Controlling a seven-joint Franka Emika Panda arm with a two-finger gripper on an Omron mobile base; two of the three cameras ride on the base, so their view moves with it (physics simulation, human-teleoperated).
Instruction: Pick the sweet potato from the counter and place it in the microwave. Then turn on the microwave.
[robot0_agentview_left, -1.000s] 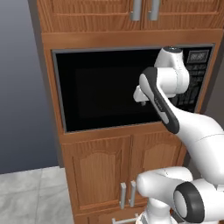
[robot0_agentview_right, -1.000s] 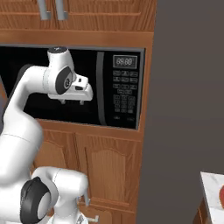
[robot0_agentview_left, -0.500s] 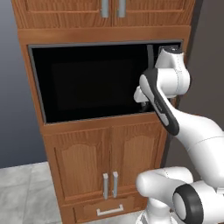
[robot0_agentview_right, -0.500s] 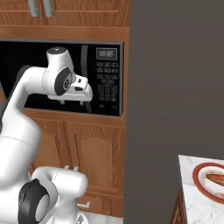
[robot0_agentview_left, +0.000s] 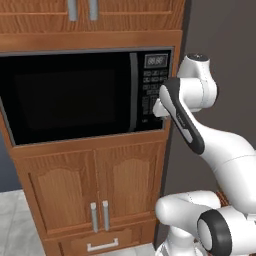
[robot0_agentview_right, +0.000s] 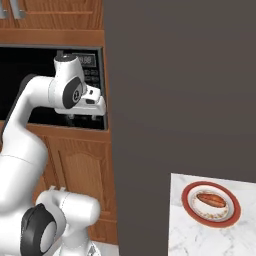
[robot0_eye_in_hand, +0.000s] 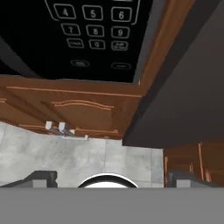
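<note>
One step is in hand by my judgement: getting the base over to the sweet potato (robot0_agentview_right: 211, 200), which is lying at the lower right of the right base view on a round red-rimmed plate (robot0_agentview_right: 190, 206) sitting on the surface (robot0_agentview_right: 190, 240). The pincer (robot0_eye_in_hand: 111, 177) is standing wide with nothing between its tips, which are showing at the bottom corners of the hand view; in the base views it is hanging in front of the microwave (robot0_agentview_left: 75, 95), well apart from the tuber.

To do this well, the arm should be pulling clear of the tall dark panel (robot0_agentview_right: 175, 90) standing between the microwave and the surface before the hand is reaching over. The approach should be coming from above, with the jaws across the short width of the tuber, not along its length, and low enough to be catching it without scraping the plate's rim.

Materials, as they are looking: the sweet potato is reddish-orange, oblong and tapered, probably firm and a little prone to rolling. The plate is shallow and smooth. The surface is pale speckled stone with a squared edge. The microwave is glossy black, its dark glass door shut, with a keypad (robot0_eye_in_hand: 94, 30) of flat outlined buttons, set in brown wooden cabinets (robot0_agentview_left: 95, 195) with raised arched panels and small metal handles (robot0_agentview_left: 98, 216).
</note>
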